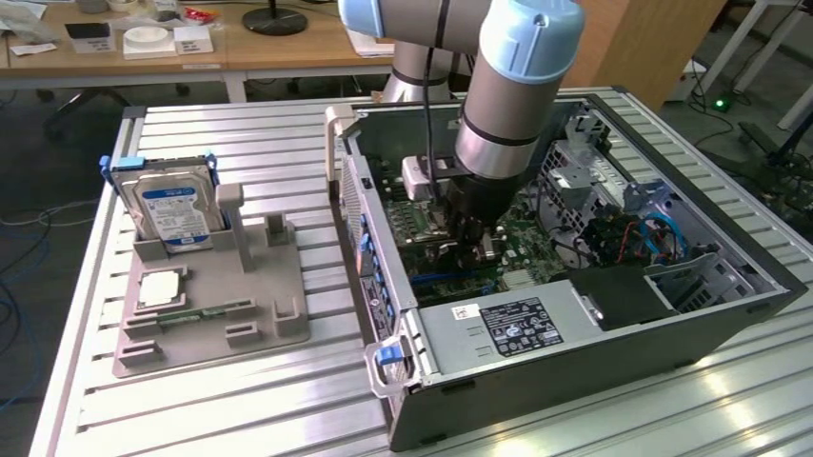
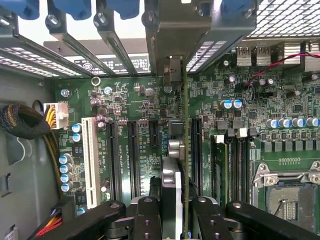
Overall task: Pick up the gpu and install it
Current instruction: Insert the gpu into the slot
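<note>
Now the arm is down inside the open computer case (image 1: 711, 314) on the table (image 1: 254, 400), and the pincer (image 2: 176, 210) is narrowed onto the gpu (image 2: 185, 150), holding it by its upper edge. In the wrist view the card stands on edge, a thin line running away from the fingers (image 2: 147, 215) toward the metal bracket (image 2: 172, 70) at the back wall of the case. It hangs over the motherboard (image 2: 135, 100), just beside one of the long black slots (image 2: 196, 150). Whether its lower edge is already touching a slot, I cannot tell.

As for handling, I judge this card light and stiff, but fragile: a thin board with small parts on its face, so squeezing the flat sides hard or twisting it would be risky. The top edge, where the pincer has it, looks the sensible place, leaving the contact edge free. Held so narrowly, it could tilt or slip if pushed off line.

Plenty is hidden. In the exterior view the arm's wrist (image 1: 508, 105) covers the card and some of the slots. The card's faces are edge-on, so its contacts and far end cannot be made out. Off on the grey holder (image 1: 209, 314) stands the hard drive (image 1: 175, 211), untouched.
</note>
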You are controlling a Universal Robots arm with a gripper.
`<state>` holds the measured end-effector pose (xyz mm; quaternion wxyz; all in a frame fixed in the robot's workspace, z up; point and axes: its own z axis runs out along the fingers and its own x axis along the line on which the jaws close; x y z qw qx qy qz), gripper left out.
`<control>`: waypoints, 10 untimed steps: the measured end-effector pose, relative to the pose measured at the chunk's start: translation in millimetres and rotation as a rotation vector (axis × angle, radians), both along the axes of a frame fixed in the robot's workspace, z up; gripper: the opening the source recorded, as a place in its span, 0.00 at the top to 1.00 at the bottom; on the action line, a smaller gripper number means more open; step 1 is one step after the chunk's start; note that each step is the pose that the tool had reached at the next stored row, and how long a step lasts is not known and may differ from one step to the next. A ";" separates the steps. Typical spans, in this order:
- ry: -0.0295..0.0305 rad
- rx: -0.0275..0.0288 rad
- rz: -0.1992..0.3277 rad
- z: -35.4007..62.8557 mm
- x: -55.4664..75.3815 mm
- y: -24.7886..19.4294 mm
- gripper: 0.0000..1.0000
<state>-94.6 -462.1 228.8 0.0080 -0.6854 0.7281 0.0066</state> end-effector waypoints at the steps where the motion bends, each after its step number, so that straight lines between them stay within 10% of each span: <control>1: 0.0000 0.0001 0.000 -0.1 -0.3 0.0 0.71; 10: 0.0004 0.0001 -0.003 -1.1 -0.9 0.7 0.71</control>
